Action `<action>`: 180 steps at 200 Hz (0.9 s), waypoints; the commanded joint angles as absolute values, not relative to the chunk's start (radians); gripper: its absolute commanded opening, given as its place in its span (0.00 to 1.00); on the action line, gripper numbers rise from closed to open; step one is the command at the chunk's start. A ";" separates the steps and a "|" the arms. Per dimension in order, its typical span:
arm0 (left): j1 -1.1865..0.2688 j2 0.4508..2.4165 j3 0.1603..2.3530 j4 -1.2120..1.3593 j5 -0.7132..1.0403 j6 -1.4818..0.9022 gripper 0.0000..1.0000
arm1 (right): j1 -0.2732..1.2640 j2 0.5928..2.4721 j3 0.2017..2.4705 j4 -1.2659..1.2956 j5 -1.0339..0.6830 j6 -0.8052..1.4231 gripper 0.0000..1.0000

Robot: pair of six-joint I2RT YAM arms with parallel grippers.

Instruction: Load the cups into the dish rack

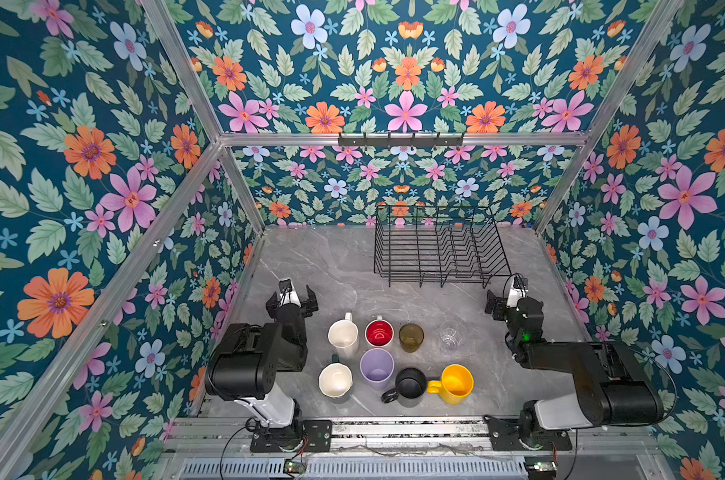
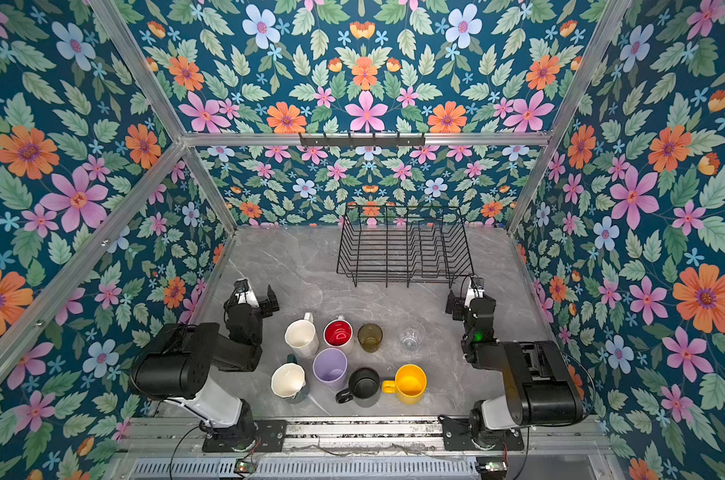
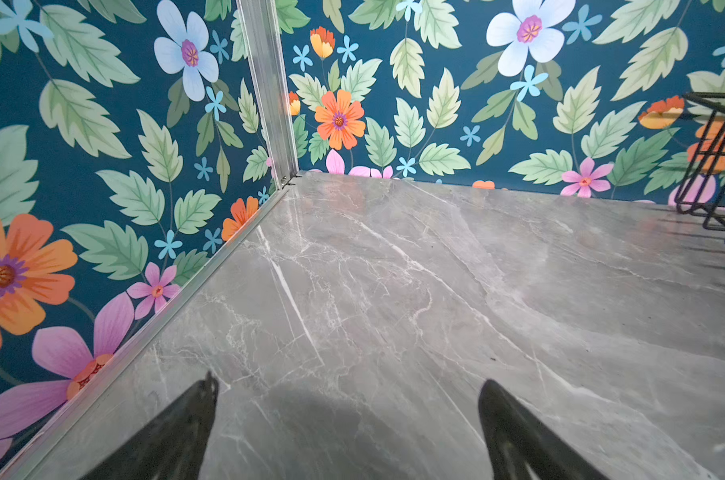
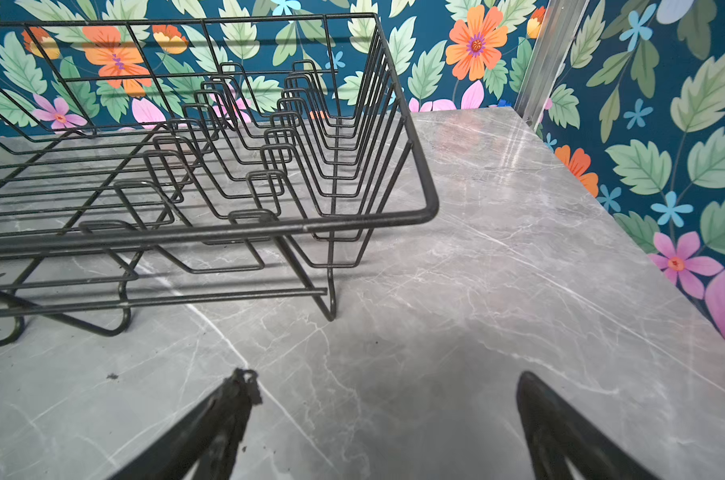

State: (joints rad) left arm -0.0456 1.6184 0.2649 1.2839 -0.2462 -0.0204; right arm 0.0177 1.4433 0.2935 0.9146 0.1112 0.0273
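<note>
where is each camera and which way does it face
Top views: high over the near edge, looking down at cups and dish rack; left arm, right arm show.
Left wrist: on left arm, facing the far-left corner of the table; open left claw.
Right wrist: on right arm, facing the dish rack's end; open right claw.
Shared: dish rack in every view.

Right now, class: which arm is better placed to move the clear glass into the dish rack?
Probably right. The clear glass stands at the far row's right end, nearest the open right claw, itself beside the dish rack; the left claw is farther off.
</note>
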 commanded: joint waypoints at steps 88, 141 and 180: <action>-0.043 1.617 0.265 1.299 -0.251 -0.018 1.00 | 0.011 1.442 0.301 0.905 0.104 0.044 0.99; -0.043 1.617 0.260 1.310 -0.244 -0.016 1.00 | 0.011 1.440 0.296 0.917 0.109 0.043 0.99; -0.044 1.519 0.202 1.339 -0.285 -0.031 1.00 | 0.013 1.435 0.283 0.940 0.105 0.036 0.99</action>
State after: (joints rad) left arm -0.0452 1.5921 0.2157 1.3083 -0.2379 -0.0204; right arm 0.0101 1.4433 0.2913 0.8940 0.1078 0.0315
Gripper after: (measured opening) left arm 0.998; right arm 0.987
